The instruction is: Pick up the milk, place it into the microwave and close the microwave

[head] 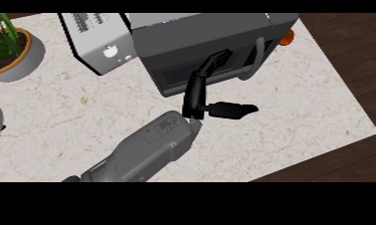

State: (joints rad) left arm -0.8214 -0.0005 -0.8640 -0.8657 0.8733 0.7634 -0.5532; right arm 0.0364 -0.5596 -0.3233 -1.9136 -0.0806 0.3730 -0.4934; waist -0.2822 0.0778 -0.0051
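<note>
Counter (308, 119), one arm in view. We read it as the left hand (200, 94), coming in from lower left. Its fingers (214, 62) are straight and pressed together, tips at the dark front of the microwave (206, 32); the thumb (235, 110) juts right and pinches nothing. No milk is visible; it may be inside the cavity or behind the hand, we cannot tell. A light grey box-shaped object (99, 42) stands angled at the microwave's left corner, probably a separate appliance. Risks, in our judgement: closing on an unseated carton would jam the door; fingers in the opening could get caught on the swing; a push could slide the microwave toward the potted plant (13, 47).
</note>
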